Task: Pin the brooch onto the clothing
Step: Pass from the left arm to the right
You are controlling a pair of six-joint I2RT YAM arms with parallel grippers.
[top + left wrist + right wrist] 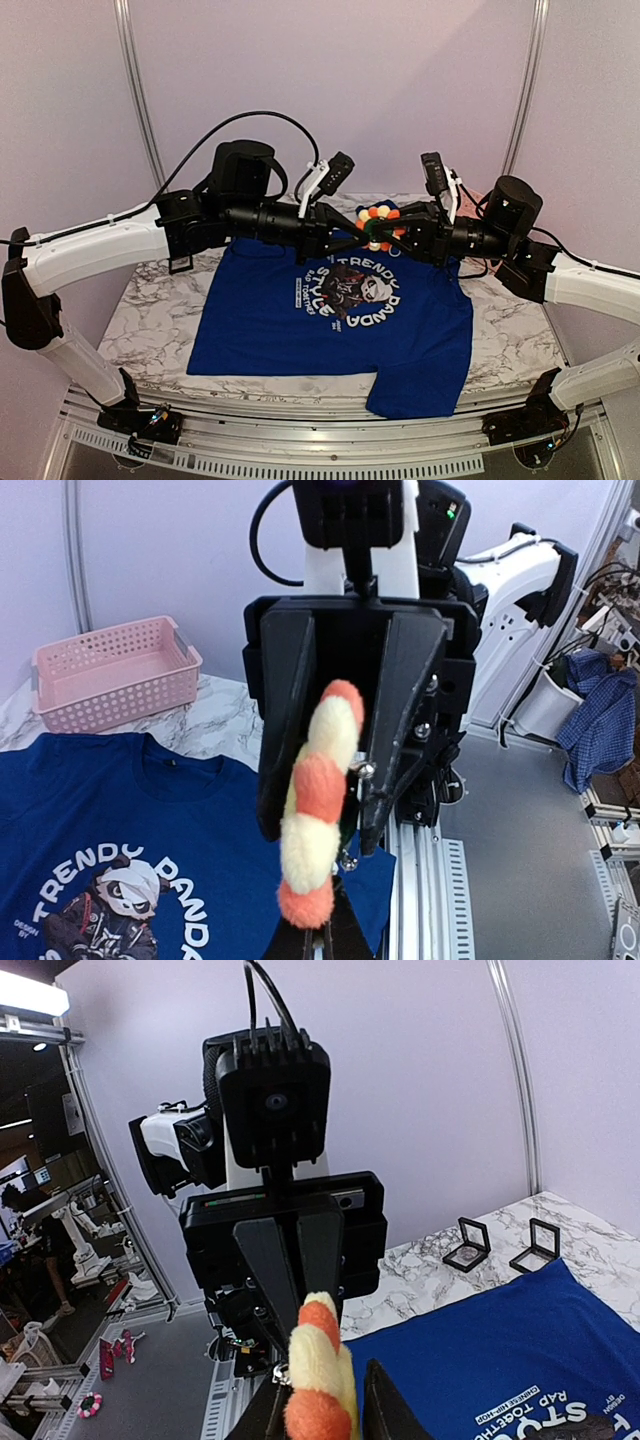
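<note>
Left gripper (322,942) pinched the brooch (315,800) by its rim; right gripper (396,231) fingers flanked it, can't tell if clamped; brooch sat in the air at 12 o'clock of the panda print (352,290), above the blue T-shirt (250,325) spread on the marble table (150,320).

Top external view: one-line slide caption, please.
Left gripper and right gripper meet at the fuzzy yellow-and-orange flower brooch above the royal-blue panda T-shirt.

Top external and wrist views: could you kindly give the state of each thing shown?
brooch: held in the air, not yet pinned.
clothing: spread flat, print up.
left tool: shut on brooch.
right tool: open around brooch.
pink basket: empty.
</note>
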